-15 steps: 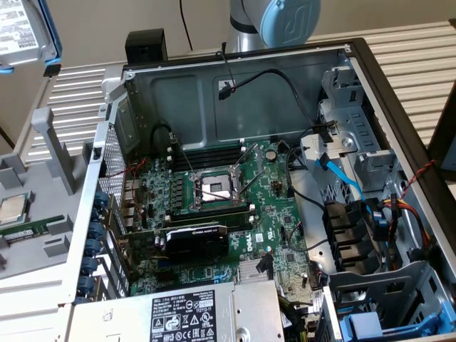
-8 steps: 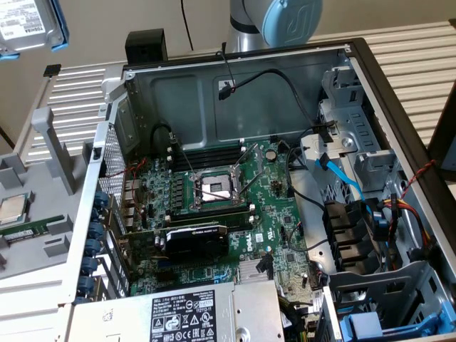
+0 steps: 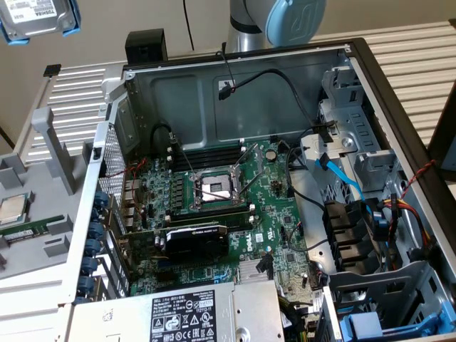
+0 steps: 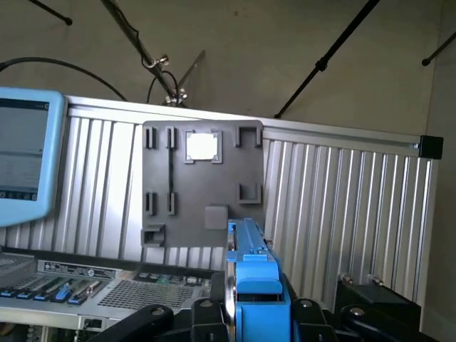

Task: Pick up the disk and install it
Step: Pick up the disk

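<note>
The disk (image 3: 37, 16), a silver-grey drive with a white label in a blue carrier, hangs in the air at the exterior view's top left corner, well above the ribbed table and away from the open computer case (image 3: 235, 85). In the wrist view I see the disk (image 4: 253, 278) edge-on, its blue carrier standing between the black fingers (image 4: 303, 311) of my gripper (image 4: 253, 313), which is shut on it. Part of the arm (image 3: 285, 21) shows behind the case.
Inside the case lie the motherboard (image 3: 214, 206), loose cables and drive bays at the exterior view's right, with another blue-fronted carrier (image 3: 370, 328) low down. A grey tray (image 3: 43, 214) beside the case holds a small silver chip (image 3: 13, 208). A blue-framed screen (image 4: 25, 157) is close by.
</note>
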`<state>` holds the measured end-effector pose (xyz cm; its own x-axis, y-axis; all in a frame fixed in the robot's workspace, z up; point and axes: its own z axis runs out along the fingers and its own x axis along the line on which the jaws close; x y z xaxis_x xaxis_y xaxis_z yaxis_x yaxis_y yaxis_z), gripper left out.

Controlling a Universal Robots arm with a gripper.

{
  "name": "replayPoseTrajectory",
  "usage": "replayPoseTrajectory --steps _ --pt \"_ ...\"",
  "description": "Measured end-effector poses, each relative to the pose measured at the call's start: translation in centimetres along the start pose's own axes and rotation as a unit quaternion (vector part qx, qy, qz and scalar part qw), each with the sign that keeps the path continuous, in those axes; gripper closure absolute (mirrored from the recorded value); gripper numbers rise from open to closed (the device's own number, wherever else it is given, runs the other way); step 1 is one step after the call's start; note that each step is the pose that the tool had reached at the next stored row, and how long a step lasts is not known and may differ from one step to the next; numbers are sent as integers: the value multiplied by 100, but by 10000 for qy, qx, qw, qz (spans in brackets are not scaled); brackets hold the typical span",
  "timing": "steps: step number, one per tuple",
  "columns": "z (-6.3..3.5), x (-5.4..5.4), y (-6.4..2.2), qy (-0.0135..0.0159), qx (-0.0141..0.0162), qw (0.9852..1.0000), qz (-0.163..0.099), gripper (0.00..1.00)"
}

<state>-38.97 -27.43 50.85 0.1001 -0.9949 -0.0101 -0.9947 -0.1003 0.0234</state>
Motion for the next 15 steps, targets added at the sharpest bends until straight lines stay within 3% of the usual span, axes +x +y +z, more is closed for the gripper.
replayPoseTrajectory --steps 15 --pt "-245 342 -540 0 -1 10000 0 63"
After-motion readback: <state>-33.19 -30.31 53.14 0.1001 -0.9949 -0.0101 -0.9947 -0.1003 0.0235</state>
